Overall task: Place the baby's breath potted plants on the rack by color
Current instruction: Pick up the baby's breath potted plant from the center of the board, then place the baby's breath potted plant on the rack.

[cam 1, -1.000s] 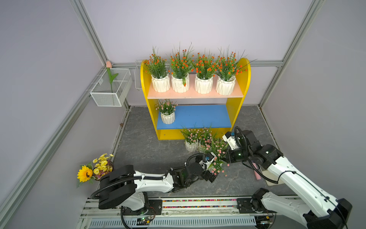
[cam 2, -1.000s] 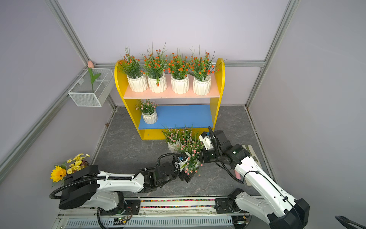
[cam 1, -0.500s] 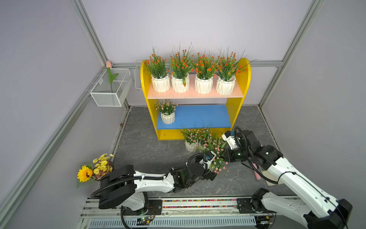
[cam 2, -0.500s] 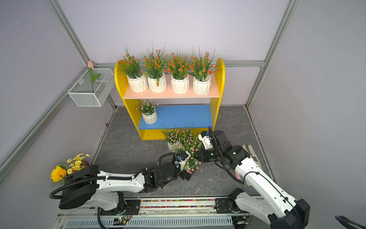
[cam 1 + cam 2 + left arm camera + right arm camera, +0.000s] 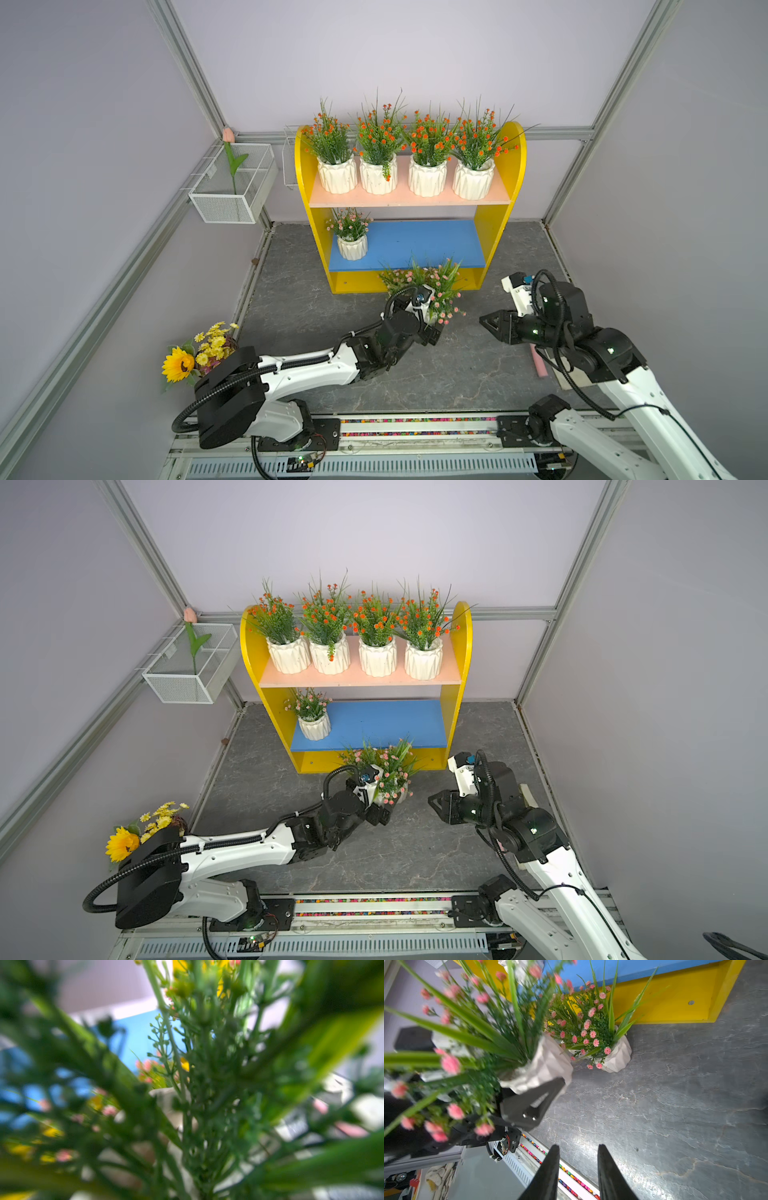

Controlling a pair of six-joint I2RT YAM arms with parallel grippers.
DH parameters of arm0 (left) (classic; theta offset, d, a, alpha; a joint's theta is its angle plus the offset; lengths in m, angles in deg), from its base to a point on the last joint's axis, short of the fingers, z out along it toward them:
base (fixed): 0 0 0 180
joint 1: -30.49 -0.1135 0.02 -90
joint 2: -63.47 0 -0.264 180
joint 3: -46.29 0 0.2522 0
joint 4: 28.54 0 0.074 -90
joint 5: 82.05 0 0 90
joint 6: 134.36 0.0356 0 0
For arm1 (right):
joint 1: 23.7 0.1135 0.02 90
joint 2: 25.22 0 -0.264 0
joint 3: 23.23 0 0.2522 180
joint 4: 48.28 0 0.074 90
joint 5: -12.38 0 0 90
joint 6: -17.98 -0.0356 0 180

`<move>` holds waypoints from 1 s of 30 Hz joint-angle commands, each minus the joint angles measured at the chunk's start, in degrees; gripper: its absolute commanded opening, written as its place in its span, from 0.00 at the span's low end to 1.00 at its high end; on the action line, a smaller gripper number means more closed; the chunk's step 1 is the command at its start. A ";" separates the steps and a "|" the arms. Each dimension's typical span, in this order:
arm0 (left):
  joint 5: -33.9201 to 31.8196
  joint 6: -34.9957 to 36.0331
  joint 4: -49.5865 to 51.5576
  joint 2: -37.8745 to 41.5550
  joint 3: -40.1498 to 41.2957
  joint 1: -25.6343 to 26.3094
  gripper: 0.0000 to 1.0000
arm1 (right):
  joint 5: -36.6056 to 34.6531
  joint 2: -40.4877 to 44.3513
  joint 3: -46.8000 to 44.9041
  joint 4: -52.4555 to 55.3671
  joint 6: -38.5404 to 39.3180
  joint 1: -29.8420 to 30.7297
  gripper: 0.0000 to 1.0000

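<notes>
The left wrist view is one green smear: sprigs (image 5: pixel 199 1105) pressed against the lens, with a blurred white pot (image 5: pixel 168 1097) behind them. Which pot it is I cannot tell. In both top views the pink plant (image 5: pixel 442 291) hides only part of the left gripper (image 5: pixel 432 328). The bouquet (image 5: pixel 199 353) is cut off below by the left arm (image 5: pixel 307 370), and a pink strip (image 5: pixel 539 368) lies half under the right arm (image 5: pixel 598 353).

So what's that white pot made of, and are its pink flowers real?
The white pot in the left pincer looks like matte ceramic or plaster: chalky, dull, sharply folded facets; which, I can't tell. Its pink flowers and green blades seem plastic: stiff, slightly shiny, all alike.
</notes>
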 commanded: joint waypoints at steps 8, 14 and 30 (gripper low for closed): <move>1.52 0.95 2.68 -4.05 -16.04 -11.50 0.42 | -1.50 1.31 -2.17 1.61 0.02 -0.54 0.34; 4.65 1.06 3.51 -11.97 -23.96 -17.24 0.42 | -1.71 2.20 -2.62 2.24 -0.24 -0.59 0.34; 0.68 2.46 -3.40 -25.89 -33.02 -23.32 0.40 | -2.03 5.08 -4.55 3.24 -1.28 -0.58 0.34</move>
